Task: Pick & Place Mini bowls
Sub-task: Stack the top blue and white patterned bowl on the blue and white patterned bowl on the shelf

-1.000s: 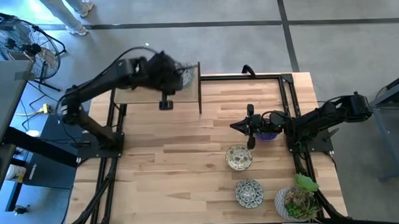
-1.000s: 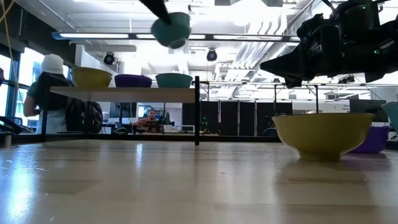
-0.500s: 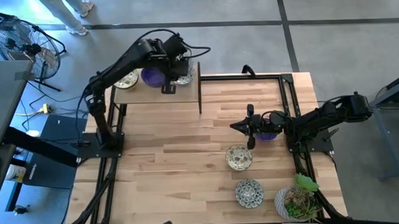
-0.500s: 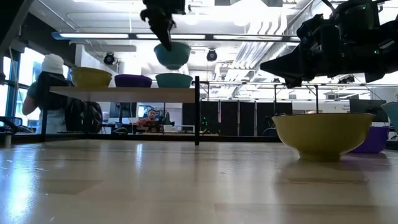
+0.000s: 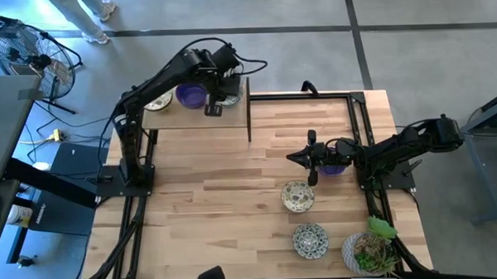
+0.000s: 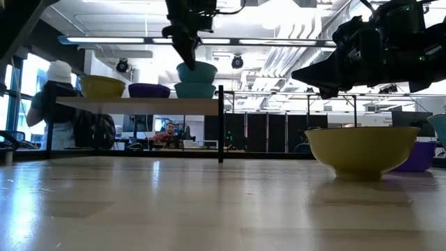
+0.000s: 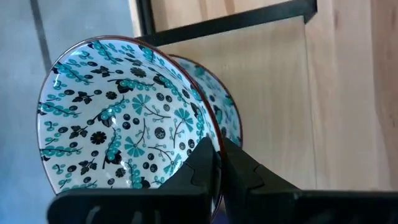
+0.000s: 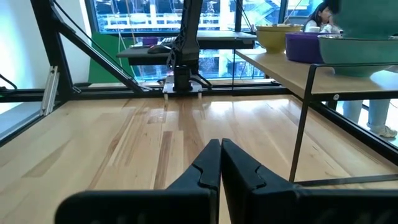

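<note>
Left gripper [image 7: 217, 163] pinched on teal bowl's [image 7: 124, 118] rim, directly above another bowl [image 6: 194, 90] at shelf's [image 5: 194, 118] right end; right gripper [image 8: 220, 163] closed, empty.

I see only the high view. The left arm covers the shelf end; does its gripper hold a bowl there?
Observer: Yes. In the left wrist view the left gripper is shut on the rim of a patterned bowl.
Operator: Is this bowl already on the shelf, or in the air?
Observer: In the low view it sits in the mouth of another teal bowl standing on the shelf; I cannot tell if it rests fully.
Operator: And the right gripper, is it busy?
Observer: No. The right gripper is shut and holds nothing, above bare table.
</note>
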